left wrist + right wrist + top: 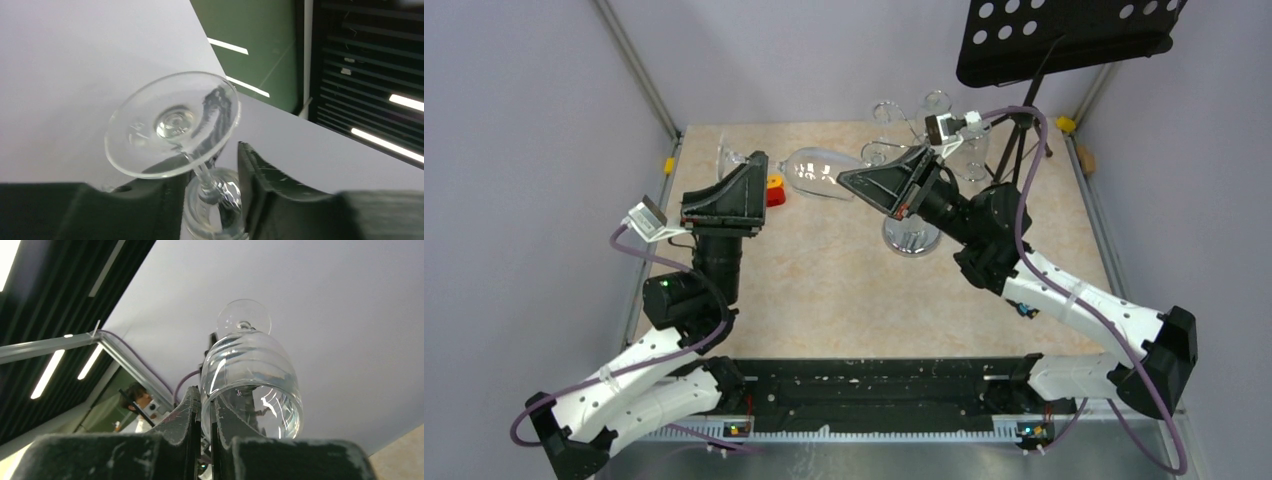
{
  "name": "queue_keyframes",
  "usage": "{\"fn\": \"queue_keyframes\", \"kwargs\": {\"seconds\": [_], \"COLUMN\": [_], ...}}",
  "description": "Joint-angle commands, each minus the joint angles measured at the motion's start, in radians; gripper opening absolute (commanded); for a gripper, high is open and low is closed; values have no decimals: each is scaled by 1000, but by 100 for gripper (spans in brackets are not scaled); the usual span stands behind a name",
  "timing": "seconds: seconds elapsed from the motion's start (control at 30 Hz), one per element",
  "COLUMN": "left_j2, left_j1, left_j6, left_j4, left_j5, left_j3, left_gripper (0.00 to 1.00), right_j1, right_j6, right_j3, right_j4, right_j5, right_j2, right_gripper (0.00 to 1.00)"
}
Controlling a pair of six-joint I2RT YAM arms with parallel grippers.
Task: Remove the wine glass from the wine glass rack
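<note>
The clear wine glass (817, 172) lies nearly level in the air, off the chrome wine glass rack (911, 238), which stands just to its right. My left gripper (210, 186) is open, and its fingers (260, 180) flank the thin stem (199, 169) below the round foot (172, 122) with gaps on both sides. My right gripper (206, 407) is shut on the rim wall of the wine glass bowl (255, 375), one finger inside and one outside. In the top view the left gripper (746, 165) is at the foot end and the right gripper (852, 178) at the bowl end.
Other glasses (937, 102) hang among the rack's looped arms at the back. A black tripod music stand (1064, 35) rises at the back right. A small red and yellow object (774, 190) sits on the table beside the left gripper. Purple walls surround the table.
</note>
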Motion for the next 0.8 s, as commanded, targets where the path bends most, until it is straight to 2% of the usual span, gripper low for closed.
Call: {"fn": "queue_keyframes", "kwargs": {"seconds": [0.0,0.17,0.37,0.43,0.6,0.77], "left_j2": [-61,-144,-256,-281,-310,-288], "left_j1": [-9,-9,-9,-9,-9,-9], "left_j6": [97,140,219,266,336,384], "left_j4": [-120,-351,-647,-740,-906,-1011], "left_j5": [104,120,39,-23,-304,-483], "left_j3": [9,6,10,22,74,135], "left_gripper": [64,79,82,82,81,80], "right_j1": [-5,-4,11,39,122,193], "right_j6": [-167,-345,-628,-735,-975,-1105], "right_j3": [84,187,370,431,628,841], "right_j4": [-103,-262,-607,-717,-1047,-1341], "right_j5": [58,79,140,192,329,435], "right_j2": [30,61,139,167,273,433], "right_gripper": [0,0,0,0,0,0]}}
